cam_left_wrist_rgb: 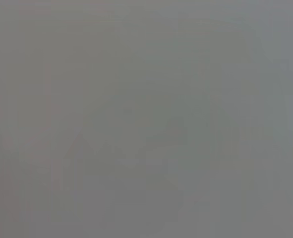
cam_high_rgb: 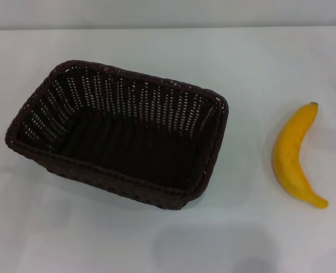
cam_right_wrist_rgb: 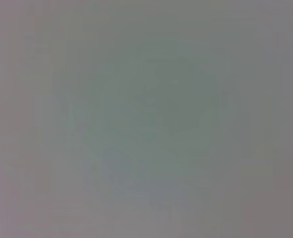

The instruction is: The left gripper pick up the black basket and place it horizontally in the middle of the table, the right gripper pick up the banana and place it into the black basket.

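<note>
1. While neither of my hands shows in the head view, I judge the job barely begun. The large rectangular dark brown-black woven basket [cam_high_rgb: 119, 133] sits upright on the plain white smooth bench [cam_high_rgb: 156, 244], left of the middle and skewed, its long sides running at a slant rather than straight across. It holds nothing. The single curved yellow-orange banana [cam_high_rgb: 297, 154] lies on the bench well apart from the basket, off to my right, its small dark stem tip pointing away from me.

2. In the same view, the basket has rounded corners, openwork sides that let the white bench show through, a close-woven floor and a thick braided rim. The banana's skin looks smooth and matt, and I would expect it to roll a little on its curve.

3. In my left wrist view, only a flat grey blur appears; whether my left hand is spread or pressed together I cannot tell.

4. In my right wrist view, the same featureless grey fills everything, so my right hand's state is also unknown. Both the basket placing and the banana drop remain to be done.
</note>
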